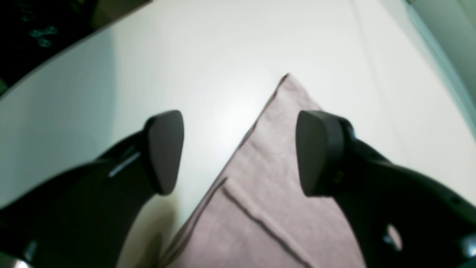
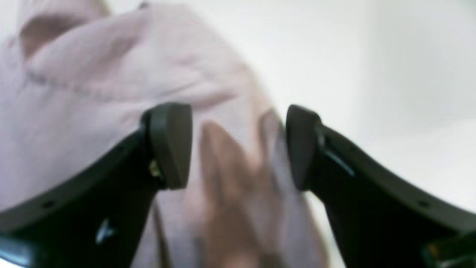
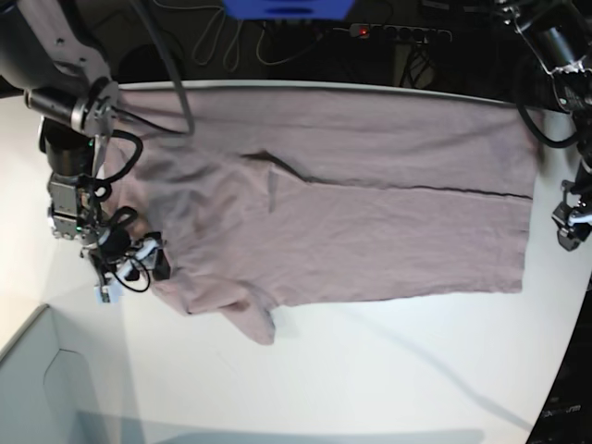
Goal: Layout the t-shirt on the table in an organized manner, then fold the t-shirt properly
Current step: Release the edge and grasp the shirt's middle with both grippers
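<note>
Pale grey box corner (image 3: 37,388) beside table (image 3: 370,370), t-shirt (image 3: 370,222) only partly spread flat

Bright, even overhead light; both wrist views soft, the base view sharp.

Glare is seen on the white counter (image 1: 223,111) between the left gripper (image 1: 240,152) fingers. The t-shirt (image 2: 111,93) is smeared by heavy blur in the right wrist view. In the base view, straight edges are bowed toward the corners, and long soft shadows are cast across the near side.
</note>
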Motion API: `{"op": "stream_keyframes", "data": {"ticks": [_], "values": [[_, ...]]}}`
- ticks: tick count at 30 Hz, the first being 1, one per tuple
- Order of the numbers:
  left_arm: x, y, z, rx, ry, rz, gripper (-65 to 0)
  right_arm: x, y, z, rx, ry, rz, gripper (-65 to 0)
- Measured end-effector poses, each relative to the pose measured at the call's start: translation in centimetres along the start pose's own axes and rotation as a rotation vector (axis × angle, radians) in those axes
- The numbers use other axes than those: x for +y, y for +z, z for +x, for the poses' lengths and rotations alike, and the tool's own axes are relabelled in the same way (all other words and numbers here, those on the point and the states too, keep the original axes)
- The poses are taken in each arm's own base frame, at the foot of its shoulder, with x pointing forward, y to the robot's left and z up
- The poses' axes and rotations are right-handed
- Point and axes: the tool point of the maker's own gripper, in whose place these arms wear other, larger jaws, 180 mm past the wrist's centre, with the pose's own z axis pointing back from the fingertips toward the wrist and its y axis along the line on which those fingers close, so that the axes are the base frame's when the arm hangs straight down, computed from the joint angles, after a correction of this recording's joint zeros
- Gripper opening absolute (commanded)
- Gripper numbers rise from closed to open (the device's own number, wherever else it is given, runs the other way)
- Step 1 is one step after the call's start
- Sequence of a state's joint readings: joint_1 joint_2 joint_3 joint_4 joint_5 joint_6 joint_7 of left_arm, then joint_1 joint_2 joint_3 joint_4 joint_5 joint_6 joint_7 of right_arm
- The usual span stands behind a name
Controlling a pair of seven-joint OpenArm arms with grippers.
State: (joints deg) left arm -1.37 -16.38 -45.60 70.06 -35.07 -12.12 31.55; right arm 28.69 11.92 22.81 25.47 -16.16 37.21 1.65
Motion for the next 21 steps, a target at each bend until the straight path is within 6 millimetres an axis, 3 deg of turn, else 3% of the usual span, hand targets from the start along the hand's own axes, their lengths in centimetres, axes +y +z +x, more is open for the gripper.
{"op": "stream_keyframes", "data": {"ticks": [2,5,8,13,19,21], "values": [[0.1,-0.8,-0.3,0.016,0.011,0.01,-19.5,0.4,-0.2,-0.1,0.003,0.012,0.007,-25.6],[-0.4,-2.5,-0.8,0.071,-0.099,0.04,-19.5,0.3,-0.1,-0.2,0.005,0.018,0.004,-32.3],[-2.1,-4.6,-1.8,0.121,-0.159,0.029,-19.5,0.4,-0.1,-0.3,0.009,0.017,0.006,-44.1],[-3.1,-7.5,-3.6,0.18,-0.188,0.057,-19.5,0.3,-0.1,-0.6,0.02,0.018,0.006,-65.0],[-6.3,-10.0,-5.9,0.188,-0.338,0.004,-19.5,0.4,0.1,-1.1,0.008,0.011,0.006,-65.0],[-6.3,-10.4,-7.0,0.2,-0.345,0.004,-19.5,0.4,0.1,-1.0,0.009,0.009,0.005,-65.0]]}}
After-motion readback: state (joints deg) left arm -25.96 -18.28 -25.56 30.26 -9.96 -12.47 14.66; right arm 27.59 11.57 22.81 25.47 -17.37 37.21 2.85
